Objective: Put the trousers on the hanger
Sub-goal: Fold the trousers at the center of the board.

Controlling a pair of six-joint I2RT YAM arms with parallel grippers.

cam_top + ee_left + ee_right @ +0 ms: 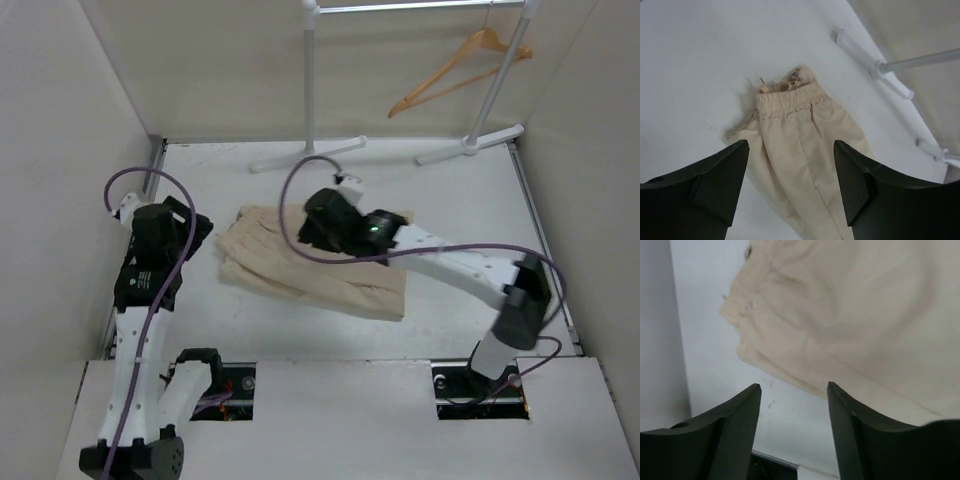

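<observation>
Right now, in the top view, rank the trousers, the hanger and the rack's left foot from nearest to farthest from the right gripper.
1. trousers: directly under the right gripper.
2. rack's left foot: beyond it, toward the back.
3. hanger: far back on the right.

You have a white table [470, 210] boxed in by plain pale panels: a left wall [60, 150], a back wall [220, 70] and a right wall [590, 150], all evenly lit with only soft shadows. At the far end stands a white metal clothes rack [309, 80]; its two uprights meet a grey top rail [420, 6], and each stands on a foot bar [308, 155] resting on the table near the back wall. Along your near edge lies a pale board [340, 420] with two rectangular cutouts [240, 382].
</observation>
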